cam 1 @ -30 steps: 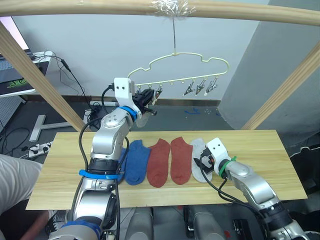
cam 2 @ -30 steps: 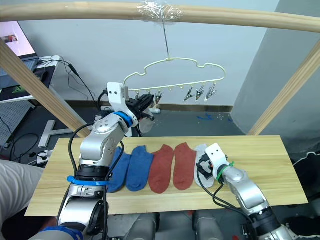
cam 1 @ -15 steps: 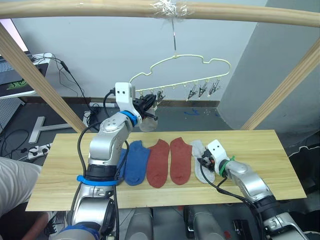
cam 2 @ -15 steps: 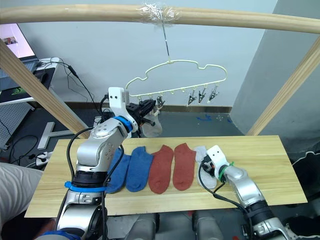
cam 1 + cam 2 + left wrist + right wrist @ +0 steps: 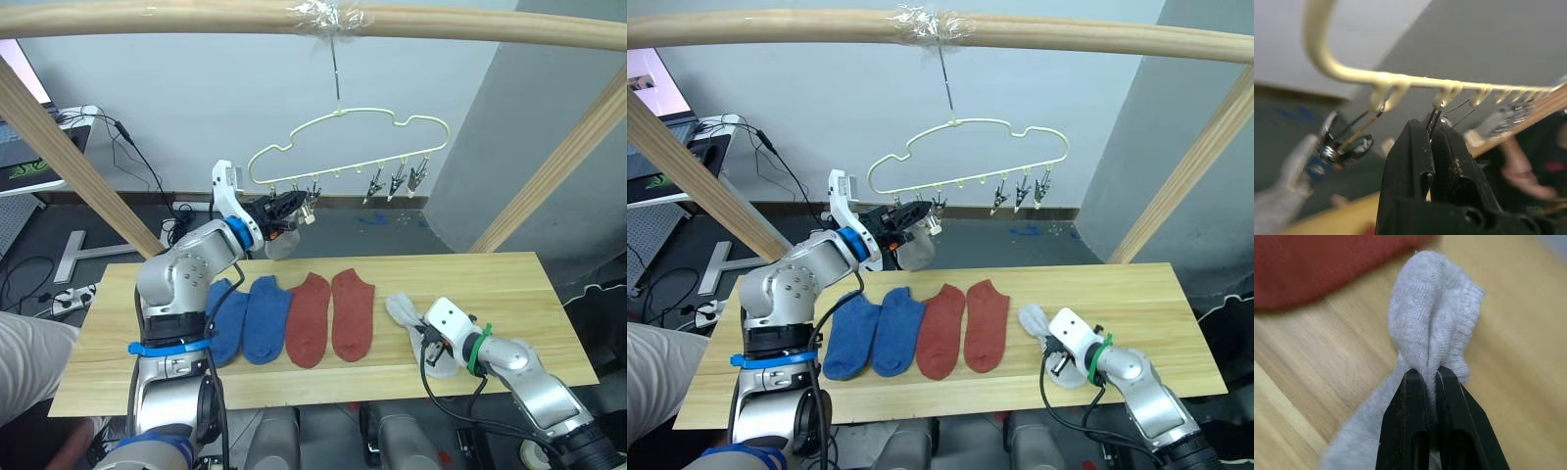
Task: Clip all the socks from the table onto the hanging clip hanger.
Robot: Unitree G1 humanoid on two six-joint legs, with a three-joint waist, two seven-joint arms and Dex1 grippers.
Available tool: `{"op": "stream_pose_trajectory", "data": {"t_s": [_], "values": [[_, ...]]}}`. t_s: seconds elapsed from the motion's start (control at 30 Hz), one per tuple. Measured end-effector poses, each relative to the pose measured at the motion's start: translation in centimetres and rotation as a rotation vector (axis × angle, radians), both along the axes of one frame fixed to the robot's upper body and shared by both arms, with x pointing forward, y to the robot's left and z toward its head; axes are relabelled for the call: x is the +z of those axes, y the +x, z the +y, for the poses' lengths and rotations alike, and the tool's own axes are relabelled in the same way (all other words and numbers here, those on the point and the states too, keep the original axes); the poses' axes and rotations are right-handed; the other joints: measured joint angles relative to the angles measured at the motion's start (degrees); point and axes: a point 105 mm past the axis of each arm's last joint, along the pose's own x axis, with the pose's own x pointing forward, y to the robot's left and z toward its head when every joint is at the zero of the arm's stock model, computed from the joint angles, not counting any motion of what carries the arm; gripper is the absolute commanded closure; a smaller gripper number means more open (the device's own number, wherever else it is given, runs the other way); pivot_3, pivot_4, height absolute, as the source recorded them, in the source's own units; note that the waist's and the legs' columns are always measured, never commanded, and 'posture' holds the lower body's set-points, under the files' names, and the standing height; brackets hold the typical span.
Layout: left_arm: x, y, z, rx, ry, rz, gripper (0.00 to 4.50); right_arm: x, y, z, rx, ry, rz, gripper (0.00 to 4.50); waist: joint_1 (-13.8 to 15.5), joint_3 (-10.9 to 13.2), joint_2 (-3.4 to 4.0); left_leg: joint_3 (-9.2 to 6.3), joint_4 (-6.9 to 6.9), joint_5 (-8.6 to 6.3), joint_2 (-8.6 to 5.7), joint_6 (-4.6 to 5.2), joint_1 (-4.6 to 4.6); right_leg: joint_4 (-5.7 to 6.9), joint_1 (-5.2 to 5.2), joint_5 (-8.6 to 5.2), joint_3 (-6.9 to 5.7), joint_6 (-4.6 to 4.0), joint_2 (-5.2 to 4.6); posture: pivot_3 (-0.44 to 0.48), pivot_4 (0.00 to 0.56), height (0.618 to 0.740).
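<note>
table (image 5: 529,284): four socks flat | right gripper (image 5: 1424,382) has dragged grey sock (image 5: 1432,323) rightward, pinched (bunched ahead of fingers) | left gripper (image 5: 1431,139) stays clamped on clip (image 5: 1434,117) | lift to clip hanger (image 5: 343,132) pending

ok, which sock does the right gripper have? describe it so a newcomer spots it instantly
On the light wood table, four socks lie flat in a row: two blue, then two rust red. Right of that row, apart from it, lies a light grey sock, pinched by the right gripper. It is the only pale, bunched one on the table.
</note>
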Motion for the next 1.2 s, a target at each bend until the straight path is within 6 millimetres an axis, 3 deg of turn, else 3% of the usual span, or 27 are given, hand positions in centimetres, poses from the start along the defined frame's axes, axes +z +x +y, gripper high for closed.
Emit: {"op": "stream_pose_trajectory", "data": {"t_s": [0.13,0.27,0.37,0.83,1.2], "values": [[0.2,-0.5,0.0,-0.053,-0.081,0.057,4.5,4.4,0.7,3.6,0.099,0.056,-0.13,4.46,0.4,0.0,0.0,-0.06,-0.01,0.0,-0.01,-0.03,-0.06,-0.06,0.0,0.0,-0.08,0.01,-0.01,0.233,0.209,0.74],[0.4,-0.7,-0.1,-0.067,-0.108,0.08,4.5,6.4,1.7,6.9,0.103,0.169,-0.16,4.46,0.6,0.0,0.0,-0.07,-0.03,-0.01,-0.03,-0.06,-0.1,-0.09,0.0,-0.01,-0.09,0.02,-0.06,0.233,0.209,0.74],[0.4,-0.9,-0.6,-0.08,-0.133,0.092,4.5,7.4,2.2,8.3,0.105,0.212,-0.17,4.46,0.8,0.0,0.0,-0.08,-0.04,-0.02,-0.03,-0.07,-0.1,-0.1,0.0,-0.01,-0.1,0.02,-0.08,0.233,0.209,0.74],[0.5,-1.4,-0.9,-0.104,-0.159,0.106,4.5,9.8,2.6,10.4,0.133,0.25,-0.21,4.46,1.1,0.0,0.0,-0.08,-0.15,-0.02,-0.03,-0.09,-0.1,-0.14,-0.04,-0.02,-0.11,0.03,-0.07,0.231,0.213,0.74],[0.5,-1.4,-0.7,-0.103,-0.158,0.107,4.5,10.6,2.1,11.2,0.143,0.271,-0.212,4.46,1.2,0.0,0.0,-0.07,-0.17,-0.02,-0.03,-0.09,-0.11,-0.17,-0.05,-0.03,-0.11,0.03,-0.07,0.216,0.223,0.74]]}}
